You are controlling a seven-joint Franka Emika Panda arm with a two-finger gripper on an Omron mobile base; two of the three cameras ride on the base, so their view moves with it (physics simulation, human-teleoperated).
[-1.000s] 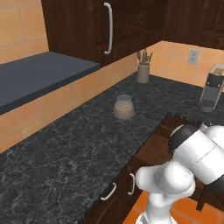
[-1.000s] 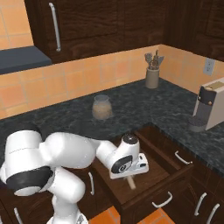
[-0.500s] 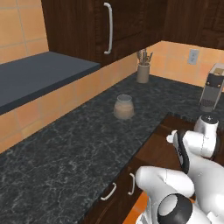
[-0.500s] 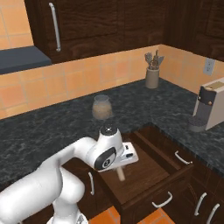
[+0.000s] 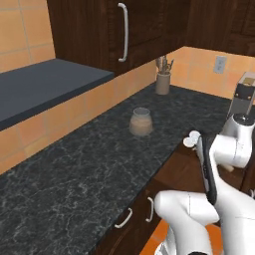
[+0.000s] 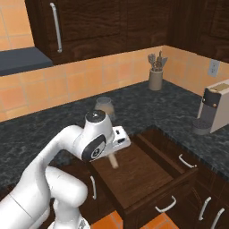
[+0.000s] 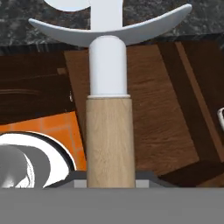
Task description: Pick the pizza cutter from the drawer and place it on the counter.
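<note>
Above the open drawer, the white arm's two-finger gripper (image 6: 117, 150) is clamped on the pizza cutter (image 7: 109, 127), a small tool w/ a short tan wooden handle, white neck and pale round blade head. Hand view: handle runs straight up from between the gripper's tips, blade head at the top edge, over the worktop's rim. Right base view: tan handle end (image 6: 113, 161) pokes down below the gripper, clear of the drawer floor, so the cutter's held in the air, not resting on anything. Left base view: pale blade bit (image 5: 191, 138) shows by the wrist, near the worktop edge.

Under it, the dark brown wooden drawer (image 6: 147, 172) stands pulled out, curved silver bar handle on its front panel. Beyond it runs the black grey-veined stone worktop (image 5: 84, 164). On that slab: a small brownish jar (image 5: 141, 121), well apart from the gripper; farther back a tan holder of dark-handled utensils (image 6: 155, 76) by the orange tiled wall. At the right, a silver-grey coffee machine (image 6: 212, 112).
</note>
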